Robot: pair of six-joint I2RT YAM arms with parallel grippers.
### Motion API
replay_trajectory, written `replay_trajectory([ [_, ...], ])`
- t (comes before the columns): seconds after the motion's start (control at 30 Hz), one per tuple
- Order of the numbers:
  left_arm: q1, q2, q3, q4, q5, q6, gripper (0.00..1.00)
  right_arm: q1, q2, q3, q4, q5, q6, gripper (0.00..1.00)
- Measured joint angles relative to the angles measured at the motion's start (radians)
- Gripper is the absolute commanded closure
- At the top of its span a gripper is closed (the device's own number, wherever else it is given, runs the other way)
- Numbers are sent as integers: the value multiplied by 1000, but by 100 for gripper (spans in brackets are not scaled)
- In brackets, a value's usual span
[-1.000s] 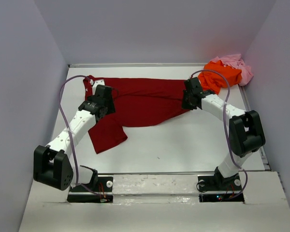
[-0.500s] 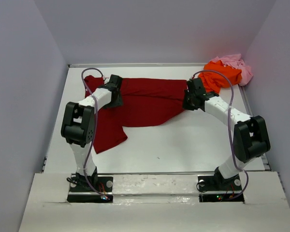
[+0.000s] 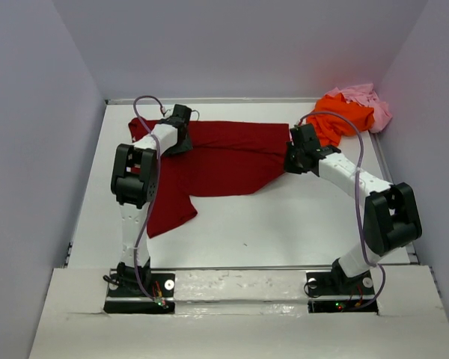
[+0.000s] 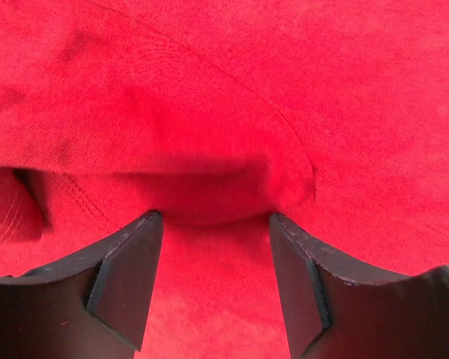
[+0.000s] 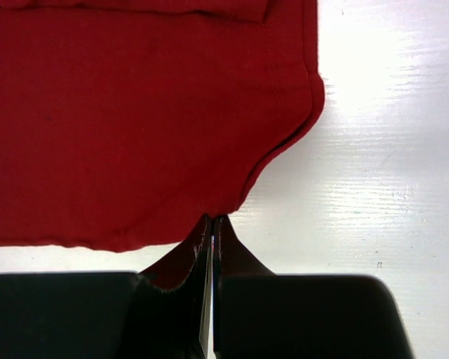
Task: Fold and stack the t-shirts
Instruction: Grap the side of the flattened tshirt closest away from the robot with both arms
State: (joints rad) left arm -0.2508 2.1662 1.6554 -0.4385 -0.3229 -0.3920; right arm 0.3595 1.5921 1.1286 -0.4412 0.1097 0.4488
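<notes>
The dark red t-shirt lies spread across the back of the table, one part trailing toward the front left. My left gripper is open low over its back left part; in the left wrist view the gripper straddles a raised fold of red cloth without gripping it. My right gripper is shut on the shirt's right edge; the right wrist view shows the gripper pinching the hem of the shirt. The bright orange t-shirt and the pale pink t-shirt lie crumpled at the back right.
White walls enclose the table on three sides. The orange and pink pile sits just behind my right arm. The left arm's elbow stands over the shirt's left side.
My left arm has swung from the shirt's left middle to its back left part and now reaches far back. My right gripper has barely moved on the right edge.
</notes>
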Motion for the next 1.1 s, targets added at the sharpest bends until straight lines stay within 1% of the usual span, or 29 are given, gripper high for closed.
replay_trajectory([
  [0.27,13,63,82,-18,5,7,34,0,0,0,2,-5,0,100],
  [0.53,27,195,306,-86,10,31,34,0,-10,0,3,-5,0,100],
  [0.63,33,227,364,-103,17,35,34,0,-10,0,3,-5,0,100],
  [0.87,46,262,435,-140,33,37,34,0,-10,0,3,-5,-1,100],
  [1.03,51,253,423,-143,16,37,34,0,-10,0,3,-5,-1,100],
  [1.1,51,217,374,-138,11,39,34,0,-10,0,4,-8,-1,100],
])
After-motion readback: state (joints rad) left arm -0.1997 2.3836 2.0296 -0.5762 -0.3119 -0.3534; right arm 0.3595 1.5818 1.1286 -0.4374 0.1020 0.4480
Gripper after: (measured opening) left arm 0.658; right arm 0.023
